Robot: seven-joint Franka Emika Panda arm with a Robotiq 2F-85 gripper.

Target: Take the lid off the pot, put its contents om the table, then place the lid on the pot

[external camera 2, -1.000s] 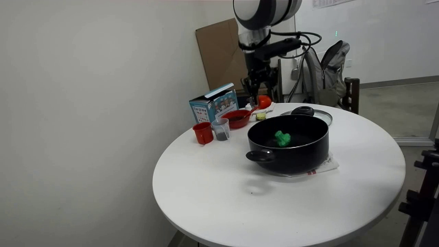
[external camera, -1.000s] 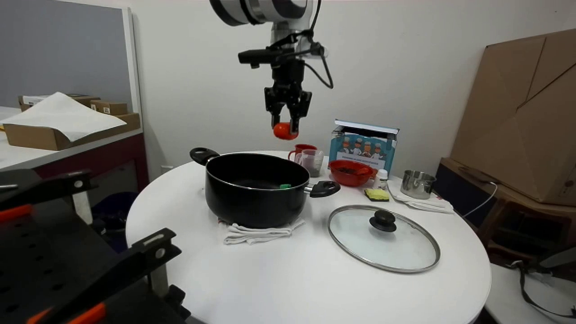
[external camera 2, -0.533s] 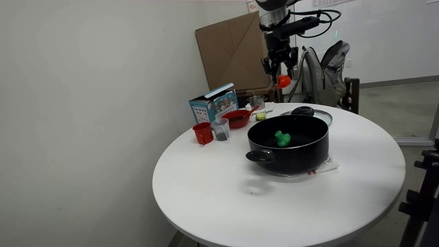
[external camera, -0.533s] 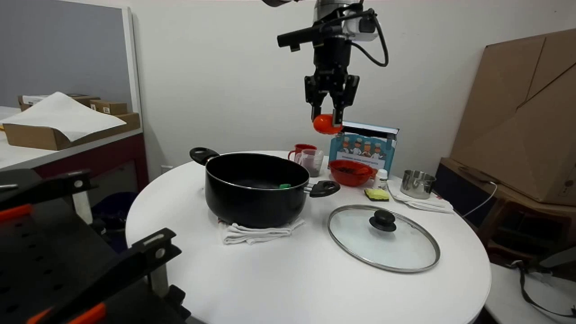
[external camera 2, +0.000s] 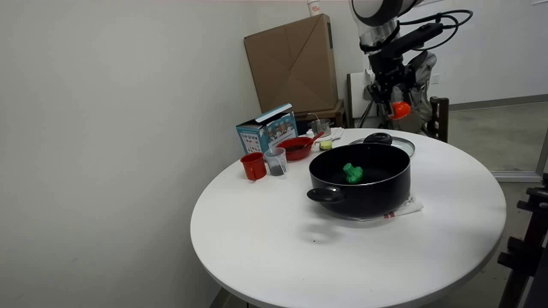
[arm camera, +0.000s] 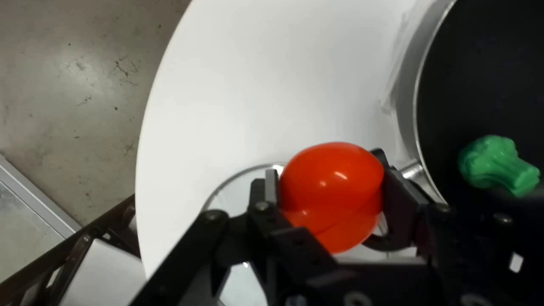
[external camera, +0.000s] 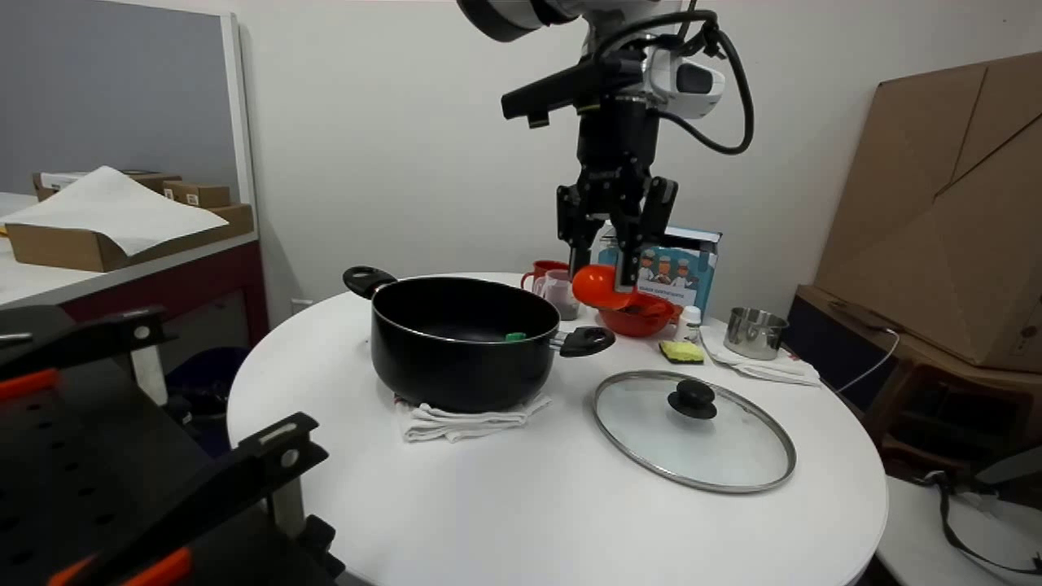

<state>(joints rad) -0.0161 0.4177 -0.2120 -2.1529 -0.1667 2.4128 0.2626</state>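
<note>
The black pot (external camera: 464,370) stands uncovered on the white table (external camera: 521,505). A green knobbly item (external camera 2: 352,173) lies inside it, also plain in the wrist view (arm camera: 495,163). The glass lid (external camera: 716,448) lies flat on the table beside the pot, black knob up; in an exterior view the pot (external camera 2: 368,201) partly hides the lid (external camera 2: 404,145). My gripper (external camera: 602,275) is shut on the red tomato-like ball (arm camera: 331,191) and holds it in the air. In the wrist view the ball is between both fingers, with the lid (arm camera: 231,191) partly hidden below.
A folded white cloth (external camera: 472,423) is under the pot. Toward the far side stand a red bowl (external camera 2: 295,149), a red mug (external camera 2: 253,166), a clear measuring cup (external camera 2: 276,162), a blue box (external camera 2: 267,130), a yellow sponge (external camera: 682,352), a white bottle (external camera: 689,321) and a steel cup (external camera: 755,332).
My gripper has carried the red ball away from above the pot's far side toward the lid's side, rightward in both exterior views. Pot, green item and lid have not moved.
</note>
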